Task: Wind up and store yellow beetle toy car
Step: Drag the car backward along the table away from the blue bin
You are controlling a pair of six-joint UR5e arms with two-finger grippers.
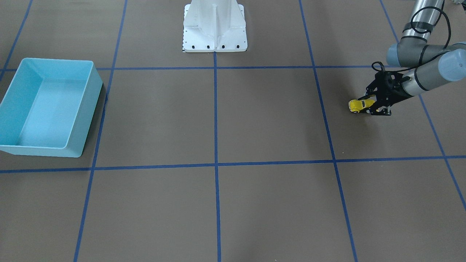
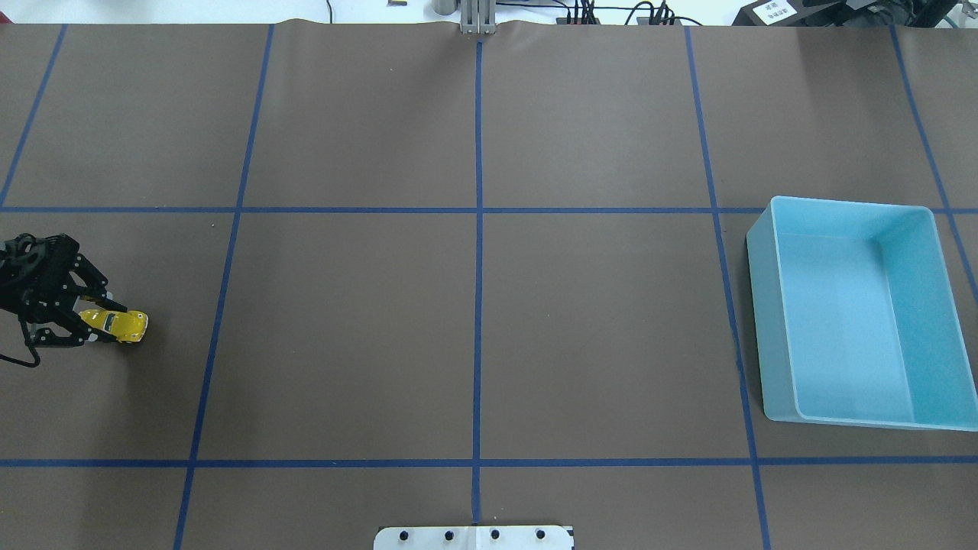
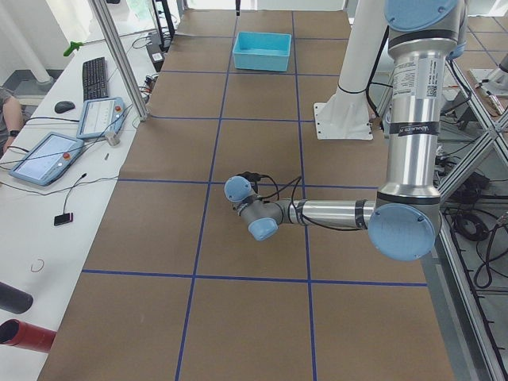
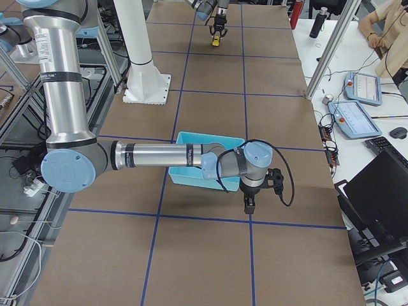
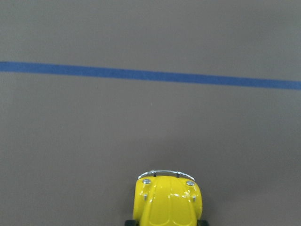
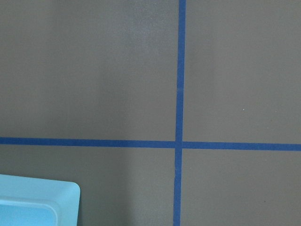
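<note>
The yellow beetle toy car (image 2: 121,325) is low over the brown table at its far left end, nose pointing toward the table's middle. My left gripper (image 2: 93,326) is shut on its rear half, one finger on each side. From the front the car (image 1: 358,105) sticks out of the black fingers (image 1: 371,98). The left wrist view shows only its yellow bonnet (image 5: 168,202) and chrome bumper. My right gripper (image 4: 248,205) hangs just beside the light blue bin (image 4: 210,136), wide open.
The light blue bin (image 2: 764,321) stands empty at the table's far right end; its corner (image 6: 37,202) shows in the right wrist view. Blue tape lines grid the brown table. The white robot pedestal (image 1: 214,25) is at the near middle edge. Operators' desks with pendants flank the table.
</note>
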